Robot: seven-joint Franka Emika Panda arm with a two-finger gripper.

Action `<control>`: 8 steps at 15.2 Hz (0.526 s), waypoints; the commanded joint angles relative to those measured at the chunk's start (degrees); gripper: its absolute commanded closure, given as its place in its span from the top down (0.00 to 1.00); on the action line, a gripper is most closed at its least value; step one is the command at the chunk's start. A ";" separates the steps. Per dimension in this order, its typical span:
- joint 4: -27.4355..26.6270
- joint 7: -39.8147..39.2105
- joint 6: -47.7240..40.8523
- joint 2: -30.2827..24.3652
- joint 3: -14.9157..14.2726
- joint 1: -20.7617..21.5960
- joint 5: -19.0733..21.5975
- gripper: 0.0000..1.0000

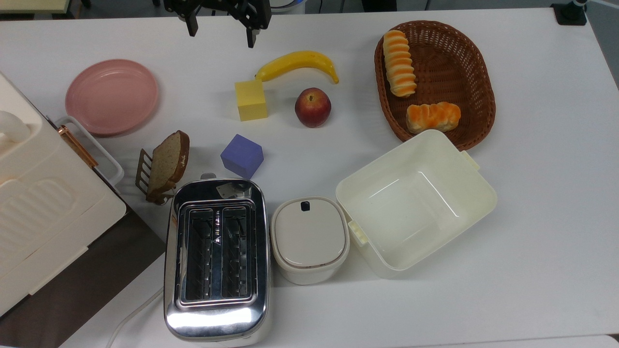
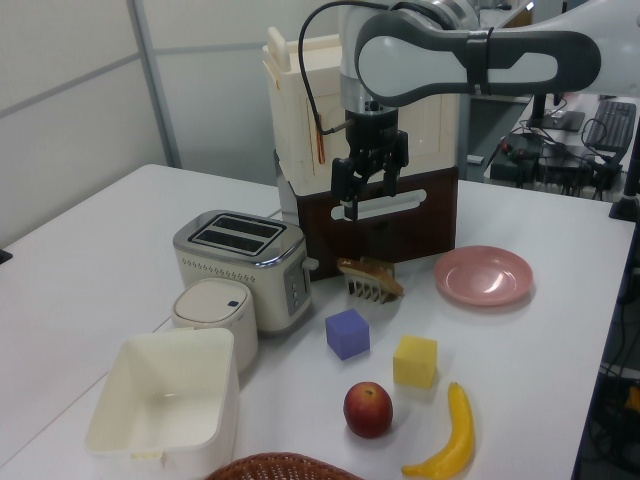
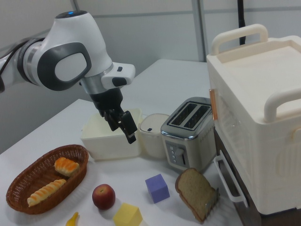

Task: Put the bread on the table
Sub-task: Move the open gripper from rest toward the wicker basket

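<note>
- The bread (image 1: 399, 63), a long pale roll with orange-brown stripes, is seen lying lengthwise in the brown wicker basket (image 1: 476, 72) at the upper right of the top view; in the right view it sits at lower left.
- A shorter, more orange roll (image 1: 433, 117) is located in the same basket, just below the bread in the top view, apart from it.
- The table (image 1: 541, 203) is white; the basket rests on it.
- The gripper (image 1: 221, 26) is found at the top edge of the top view, left of centre, well apart from the basket. Fingers are spread, nothing held between them.
- In the left view the gripper hangs above the table, in front of the cream cabinet (image 2: 400, 130).
- A banana (image 1: 299, 65), yellow cube (image 1: 251, 100) and apple (image 1: 313, 107) are grouped mid-frame in the top view; a purple cube (image 1: 242, 155) lies below them.
- An empty cream tub (image 1: 416, 203) is placed just below the basket, with a lidded cream container (image 1: 309, 239) and a chrome toaster (image 1: 216, 261) to its left.
- A brown bread slice (image 1: 168, 164) is propped on a small rack; a pink plate (image 1: 112, 96) is at upper left.
</note>
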 commanded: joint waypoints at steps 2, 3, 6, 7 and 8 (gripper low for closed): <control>-0.23 -3.27 -1.26 -0.63 -1.27 1.17 0.69 1.00; -0.14 -3.18 -1.26 -0.63 -1.27 1.17 0.69 1.00; 0.03 -3.27 -0.47 0.68 -1.27 1.25 0.25 1.00; 0.64 -3.18 -0.73 1.12 -1.19 1.25 0.25 1.00; 1.09 -3.27 -0.82 1.13 -1.10 1.34 0.16 1.00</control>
